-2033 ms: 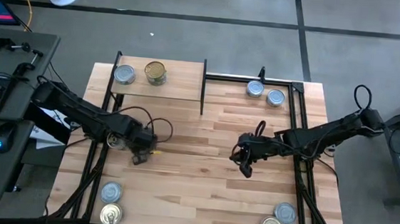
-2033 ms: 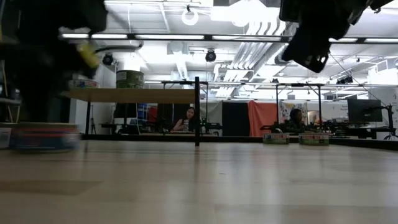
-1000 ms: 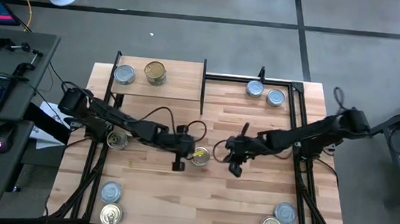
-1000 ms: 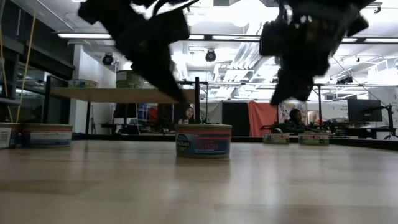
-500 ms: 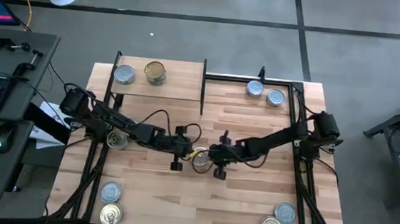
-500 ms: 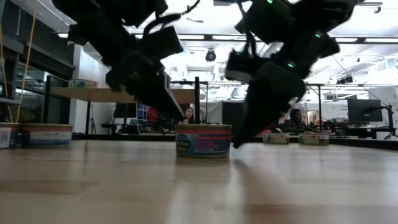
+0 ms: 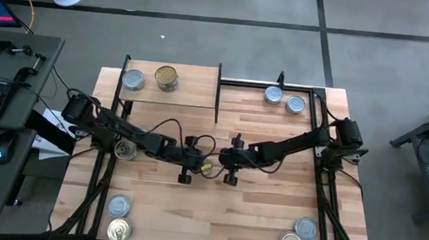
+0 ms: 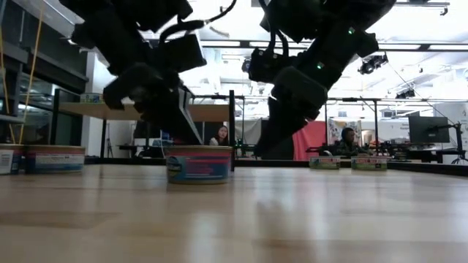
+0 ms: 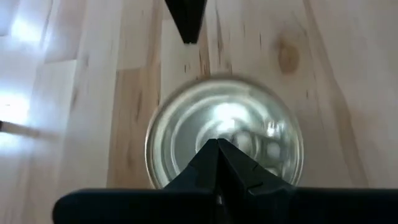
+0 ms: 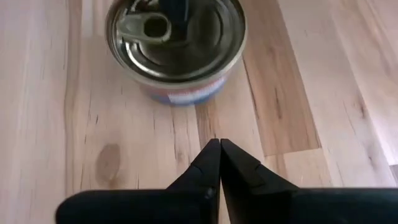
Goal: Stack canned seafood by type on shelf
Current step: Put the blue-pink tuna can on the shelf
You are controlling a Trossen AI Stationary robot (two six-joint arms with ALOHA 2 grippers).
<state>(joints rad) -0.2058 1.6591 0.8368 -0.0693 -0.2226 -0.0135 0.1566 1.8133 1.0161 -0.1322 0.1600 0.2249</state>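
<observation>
Flanking one tin [image 7: 209, 167] at the table's middle, both arms reach inward, seen left to right with that tin as the reference. Far to its left and nearer the front edge sit two tins [image 7: 118, 218], one silver-topped above one gold-topped; another gold-topped tin [image 7: 124, 151] lies under the left arm. Behind and to the left stands the shelf [image 7: 190, 93], a light board on black uprights, carrying a silver-topped tin [image 7: 133, 80] and a gold-topped tin [image 7: 166, 77] side by side, not stacked. The left gripper [image 9: 217, 155], fingers pressed together and holding nothing, is directly above the central tin, its tip over the lid. The right gripper [image 10: 220, 155], likewise clenched and empty, points at the same tin from its right, with bare wood between them. The left gripper is judged nearer; either must open before grasping. Being round, the tin has no preferred approach axis. Behind and right lie two silver-topped tins [image 7: 285, 100]; front right, one silver-topped and one gold-topped.
</observation>
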